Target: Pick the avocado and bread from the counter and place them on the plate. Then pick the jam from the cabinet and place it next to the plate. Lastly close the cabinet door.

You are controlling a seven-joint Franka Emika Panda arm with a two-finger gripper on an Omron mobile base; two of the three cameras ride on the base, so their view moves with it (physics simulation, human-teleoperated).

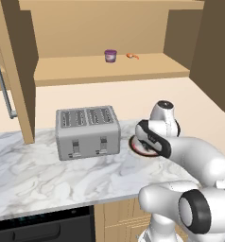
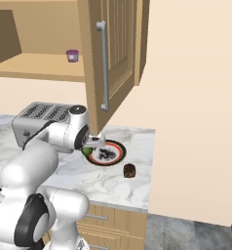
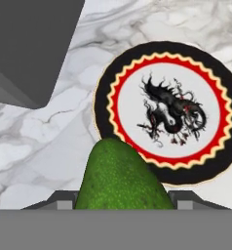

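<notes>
Okay, you've got the gripper (image 2: 92, 143) clamped on the avocado (image 3: 122, 177), held above the counter (image 3: 40, 141); plate (image 3: 102, 90) sits just ahead of it, bread (image 2: 129, 171) to the right of the plate.

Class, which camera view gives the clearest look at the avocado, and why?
The hand view: the avocado sits large in the foreground, its speckled green skin plain, just short of the plate. The right base view shows a small green sliver beneath the hand. The left base view hides it behind the arm.
</notes>
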